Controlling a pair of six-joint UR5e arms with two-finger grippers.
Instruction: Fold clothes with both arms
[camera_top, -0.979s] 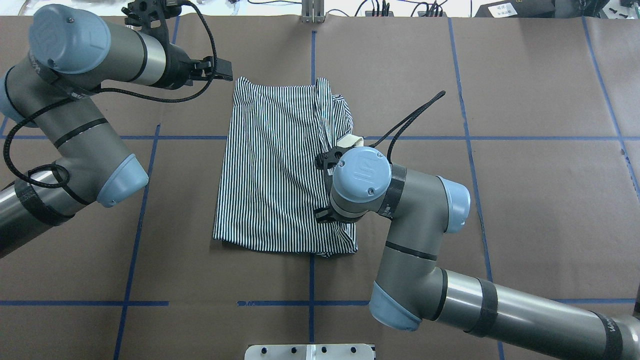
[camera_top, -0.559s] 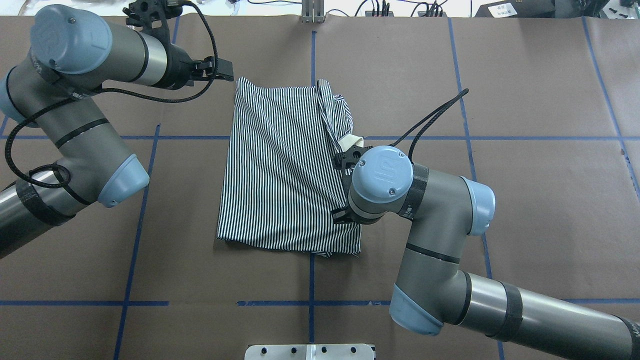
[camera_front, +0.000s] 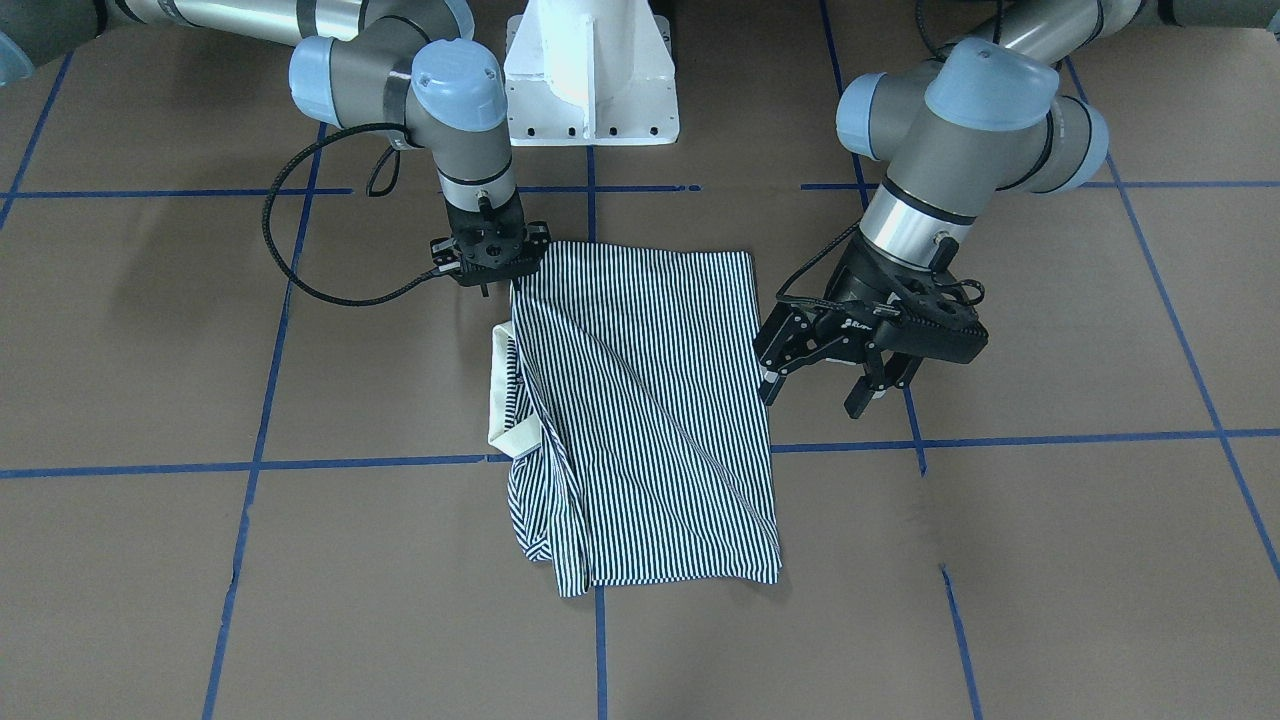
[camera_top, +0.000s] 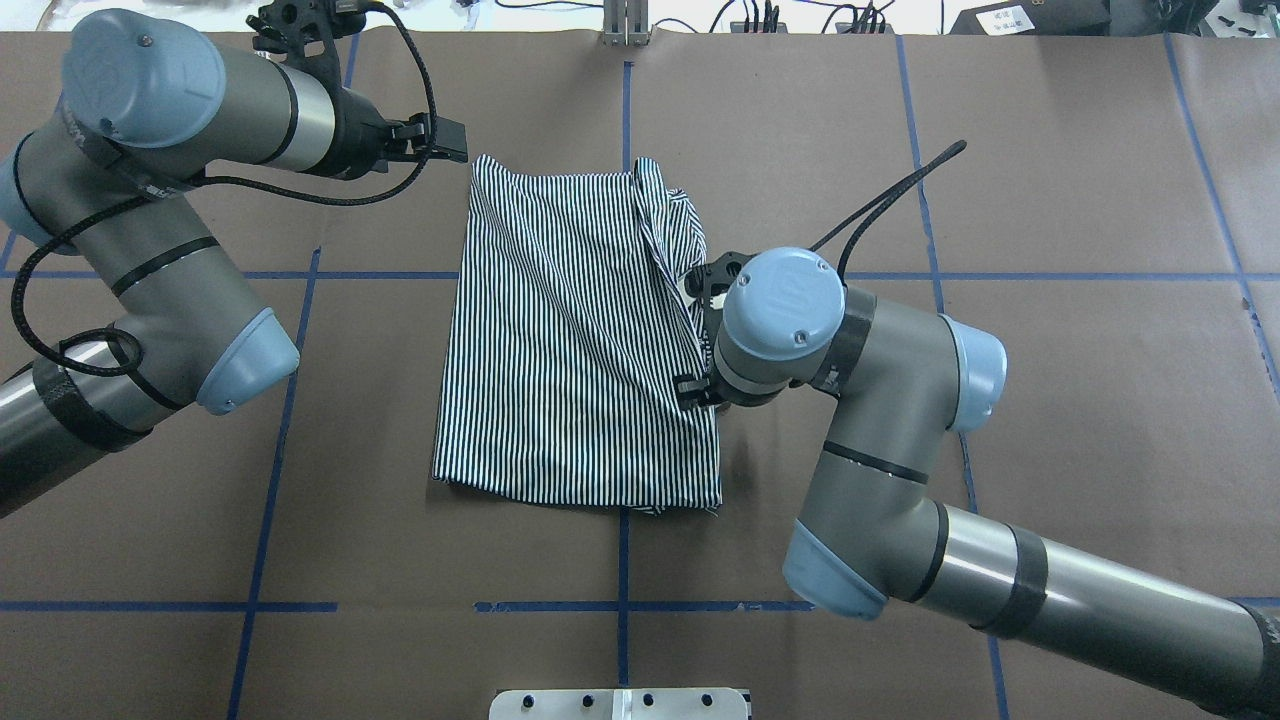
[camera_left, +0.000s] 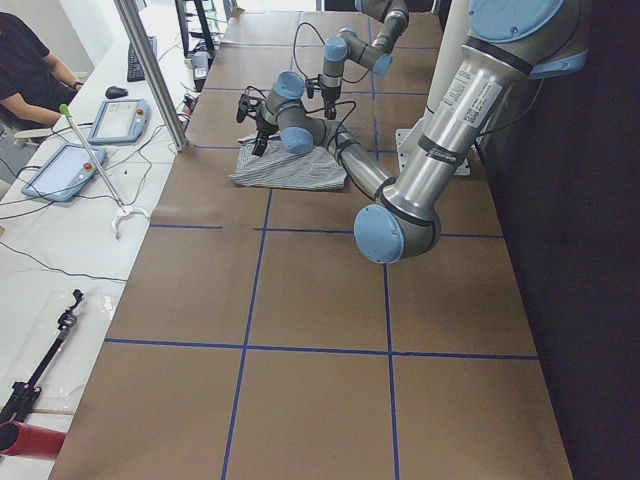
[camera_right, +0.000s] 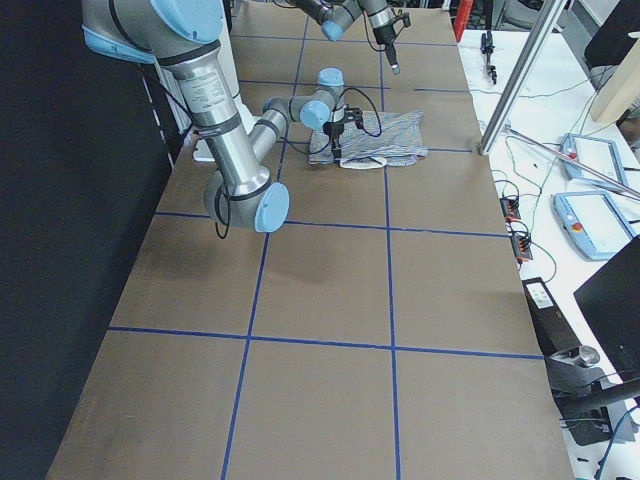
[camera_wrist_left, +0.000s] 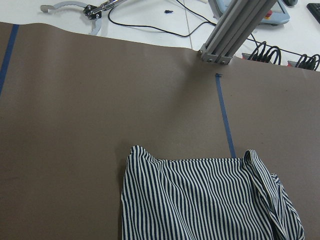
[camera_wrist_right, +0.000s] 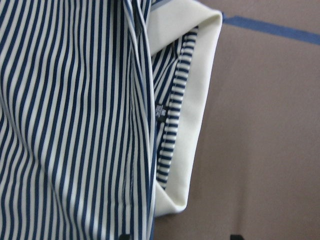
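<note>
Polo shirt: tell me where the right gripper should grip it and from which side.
Probably the cream collar, jutting past the striped body on the robot's right edge. Come from that side with the right gripper: the collar has bare table beside it, while the rest lies flat.

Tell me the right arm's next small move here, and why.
Probably ease the right gripper along and down onto the cream collar: it juts past the folded edge of the striped shirt, and that gripper looks open. The left gripper hovers open beside it.

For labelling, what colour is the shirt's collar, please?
Plain cream collar; the right wrist view shows it best.
</note>
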